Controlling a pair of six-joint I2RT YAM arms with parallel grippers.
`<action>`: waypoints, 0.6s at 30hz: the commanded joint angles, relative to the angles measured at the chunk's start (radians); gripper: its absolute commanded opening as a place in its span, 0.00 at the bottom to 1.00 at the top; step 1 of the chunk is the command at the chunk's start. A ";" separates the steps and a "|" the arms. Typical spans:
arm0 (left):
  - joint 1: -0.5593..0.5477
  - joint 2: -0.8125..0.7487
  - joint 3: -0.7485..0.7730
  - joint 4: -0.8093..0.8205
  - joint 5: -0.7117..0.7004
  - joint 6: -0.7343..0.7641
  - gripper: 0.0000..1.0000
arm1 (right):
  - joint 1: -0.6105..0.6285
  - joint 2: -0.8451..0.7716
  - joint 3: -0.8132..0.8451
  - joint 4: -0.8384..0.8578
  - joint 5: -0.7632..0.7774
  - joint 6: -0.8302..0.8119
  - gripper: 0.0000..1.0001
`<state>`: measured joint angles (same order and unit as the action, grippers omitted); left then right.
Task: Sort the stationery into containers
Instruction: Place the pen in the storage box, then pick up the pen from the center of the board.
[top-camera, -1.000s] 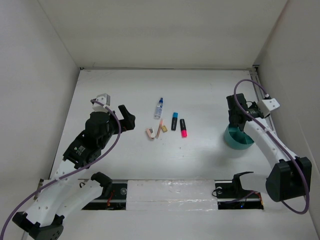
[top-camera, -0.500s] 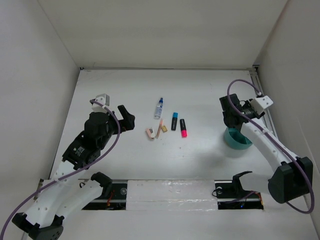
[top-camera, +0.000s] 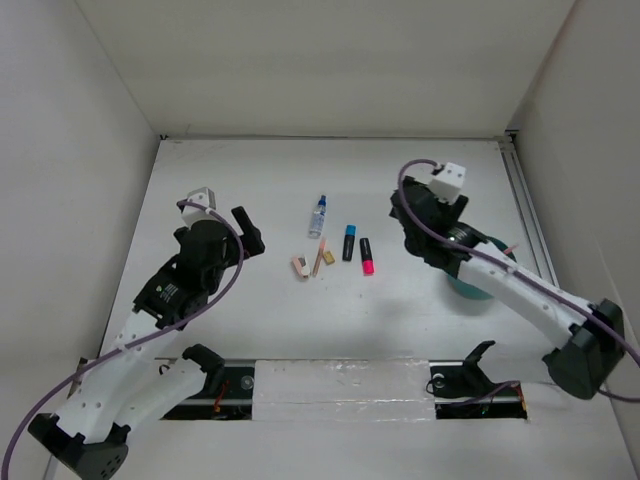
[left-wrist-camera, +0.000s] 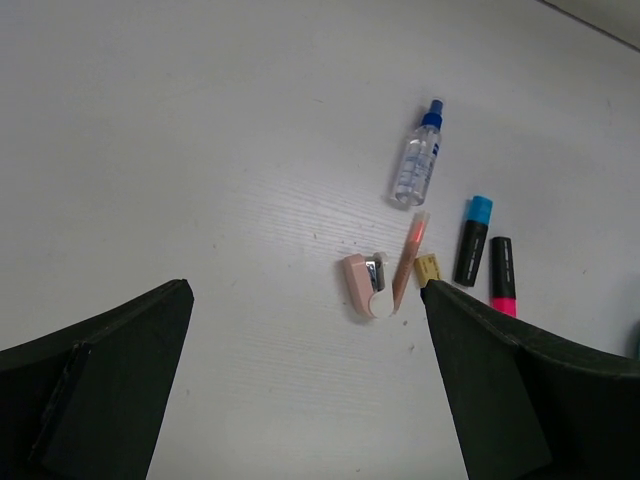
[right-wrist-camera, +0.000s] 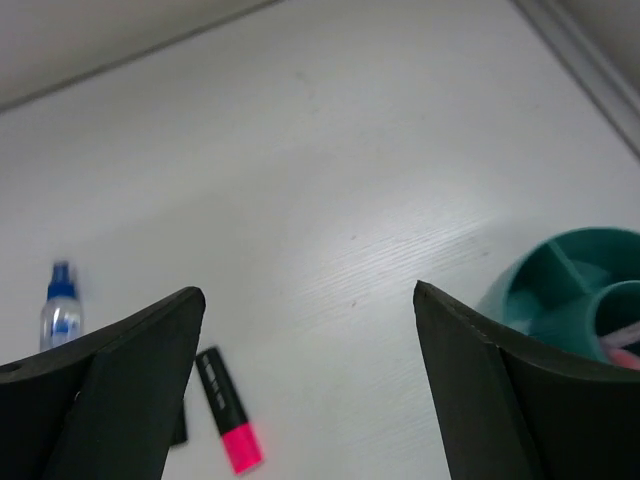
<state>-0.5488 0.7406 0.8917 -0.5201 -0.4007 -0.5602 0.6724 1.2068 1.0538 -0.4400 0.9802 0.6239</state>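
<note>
The stationery lies mid-table: a clear bottle (top-camera: 318, 216) (left-wrist-camera: 417, 163) with a blue cap, a blue-black highlighter (top-camera: 349, 242) (left-wrist-camera: 472, 240), a pink-black highlighter (top-camera: 366, 256) (right-wrist-camera: 228, 410), an orange-pink pencil (top-camera: 317, 260) (left-wrist-camera: 408, 256), a tan eraser (top-camera: 328, 257) and a pinkish block (top-camera: 299, 267) (left-wrist-camera: 362, 286). The teal cup (top-camera: 482, 288) (right-wrist-camera: 570, 290) with divider walls stands at the right, partly behind my right arm, with a thin pinkish item leaning out of it. My right gripper (top-camera: 403, 222) (right-wrist-camera: 310, 300) hangs open and empty between cup and highlighters. My left gripper (top-camera: 245, 232) (left-wrist-camera: 308, 330) is open, left of the items.
White walls close the table on the left, back and right. A metal rail (top-camera: 525, 200) runs along the right edge beside the cup. The arm bases and a taped strip (top-camera: 340, 385) sit at the near edge.
My right gripper has opened and swung left, away from above the teal cup toward the highlighters. The left arm has shifted slightly, its gripper still open.
</note>
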 joint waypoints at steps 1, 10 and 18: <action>0.009 0.003 0.019 -0.004 -0.037 -0.023 1.00 | 0.093 0.138 0.093 0.058 -0.100 0.011 0.91; 0.043 0.014 0.019 0.006 -0.010 -0.003 1.00 | 0.174 0.571 0.365 0.053 -0.386 0.111 0.73; 0.043 0.014 0.019 0.015 -0.001 -0.003 1.00 | 0.197 0.780 0.520 0.024 -0.474 0.181 0.58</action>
<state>-0.5087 0.7574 0.8917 -0.5232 -0.4004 -0.5655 0.8581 1.9667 1.5257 -0.4175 0.5632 0.7639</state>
